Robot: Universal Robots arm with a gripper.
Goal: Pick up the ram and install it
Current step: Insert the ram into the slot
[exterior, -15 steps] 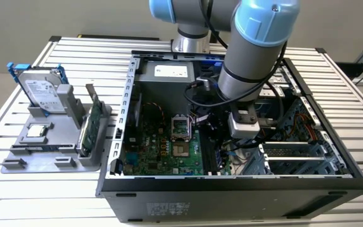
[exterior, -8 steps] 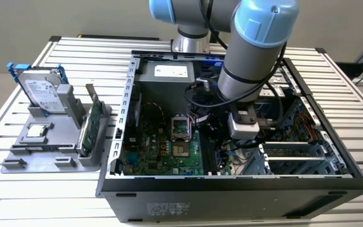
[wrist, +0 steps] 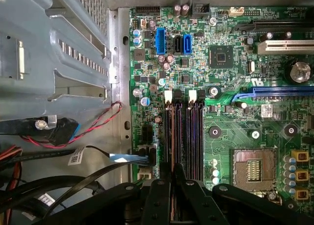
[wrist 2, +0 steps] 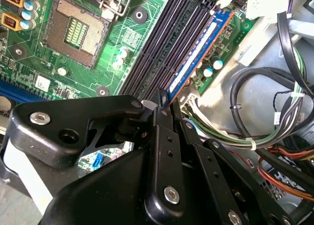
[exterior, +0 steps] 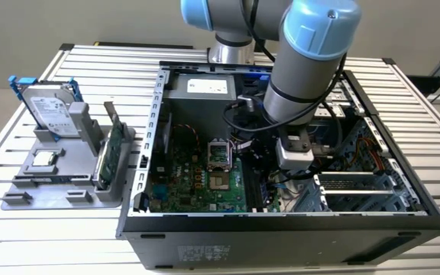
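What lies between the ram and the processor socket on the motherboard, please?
Empty dark memory slots run side by side between the ram and the processor socket, as the second wrist view shows.

Just ahead of the black metal gripper (wrist 2: 164,100), the slim dark ram stick (wrist 2: 198,51) shows a blue label and orange edge, seated among black slots on the green motherboard (wrist 2: 73,53).

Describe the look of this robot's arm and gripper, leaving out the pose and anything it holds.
The arm is a silver-grey tube with light blue joint caps; black cables run along its lower part to a pale grey wrist block. The gripper is matt black, built of flat linkage bars pinned with silver screws, seen in both wrist views.
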